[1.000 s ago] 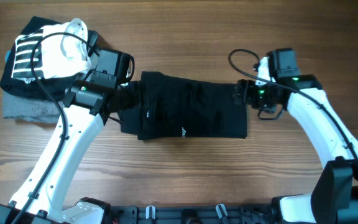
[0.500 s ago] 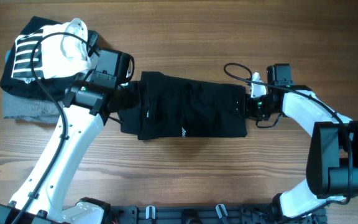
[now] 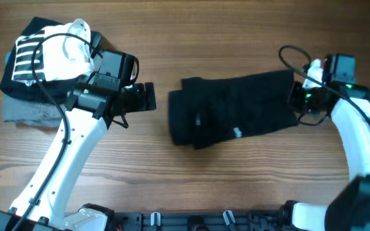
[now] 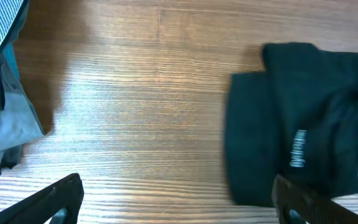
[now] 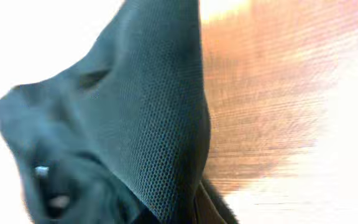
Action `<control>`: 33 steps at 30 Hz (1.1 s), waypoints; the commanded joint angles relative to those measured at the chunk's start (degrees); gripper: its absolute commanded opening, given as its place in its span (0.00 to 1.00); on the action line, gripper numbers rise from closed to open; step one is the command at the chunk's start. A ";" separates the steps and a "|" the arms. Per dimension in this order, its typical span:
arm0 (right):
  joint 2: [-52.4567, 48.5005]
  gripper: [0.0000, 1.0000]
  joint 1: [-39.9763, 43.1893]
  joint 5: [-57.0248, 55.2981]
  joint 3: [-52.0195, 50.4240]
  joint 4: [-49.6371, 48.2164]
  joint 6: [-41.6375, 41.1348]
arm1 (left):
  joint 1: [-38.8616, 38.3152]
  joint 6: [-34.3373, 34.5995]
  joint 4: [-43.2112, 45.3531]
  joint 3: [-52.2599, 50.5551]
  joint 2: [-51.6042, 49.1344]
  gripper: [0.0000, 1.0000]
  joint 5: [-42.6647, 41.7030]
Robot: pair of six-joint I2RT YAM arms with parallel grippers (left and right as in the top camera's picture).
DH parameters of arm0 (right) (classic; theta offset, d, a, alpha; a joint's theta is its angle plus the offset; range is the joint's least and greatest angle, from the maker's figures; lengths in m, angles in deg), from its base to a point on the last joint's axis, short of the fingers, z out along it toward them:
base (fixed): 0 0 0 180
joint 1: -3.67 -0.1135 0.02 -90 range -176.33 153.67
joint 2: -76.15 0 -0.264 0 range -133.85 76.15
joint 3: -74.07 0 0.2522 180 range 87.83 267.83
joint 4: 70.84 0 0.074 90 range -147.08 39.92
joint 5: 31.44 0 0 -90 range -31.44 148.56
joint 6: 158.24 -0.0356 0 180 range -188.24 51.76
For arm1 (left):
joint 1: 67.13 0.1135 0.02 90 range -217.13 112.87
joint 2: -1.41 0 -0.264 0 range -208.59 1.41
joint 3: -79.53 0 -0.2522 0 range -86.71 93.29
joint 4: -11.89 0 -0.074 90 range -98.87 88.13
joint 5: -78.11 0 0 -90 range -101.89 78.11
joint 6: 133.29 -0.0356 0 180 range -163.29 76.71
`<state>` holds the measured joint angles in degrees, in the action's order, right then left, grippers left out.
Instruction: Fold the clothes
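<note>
**A:** Where do we find the T-shirt (image 3: 233, 119)?

**B:** We see it folded into a dark band on the wooden table (image 3: 236, 38), right of centre; its right end lies in the right gripper (image 3: 295, 101); small white marks show on its upper face.

**A:** And how do the fingers stand?

**B:** The right pair is clenched on that end, the fabric bunched close before the right wrist camera; the left gripper (image 3: 148, 97) is released, jaws wide, apart from the shirt's left edge with bare wood between.

**A:** What do we note at upper left?

**B:** A striped black garment (image 3: 24, 54) lying on a grey folded garment (image 3: 24, 114); both are well apart from the T-shirt.
</note>
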<state>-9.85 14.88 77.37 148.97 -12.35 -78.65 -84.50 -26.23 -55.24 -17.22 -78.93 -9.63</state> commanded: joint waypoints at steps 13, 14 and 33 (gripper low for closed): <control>-0.90 0.07 -26.84 -4.48 2.27 -9.73 -13.64 | 0.00 -0.31 0.79 0.76 0.94 0.96 0.74; -2.91 0.08 -28.50 -4.44 2.27 -10.62 -13.75 | 0.00 -0.28 0.76 0.76 0.94 0.96 0.74; -3.23 0.50 -32.74 -2.27 2.27 -4.07 0.96 | 0.00 -0.31 0.59 0.76 0.94 0.96 0.76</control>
<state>-13.87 -17.82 74.96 150.24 -17.44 -80.03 -84.50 -26.23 -54.63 -17.22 -78.93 -9.63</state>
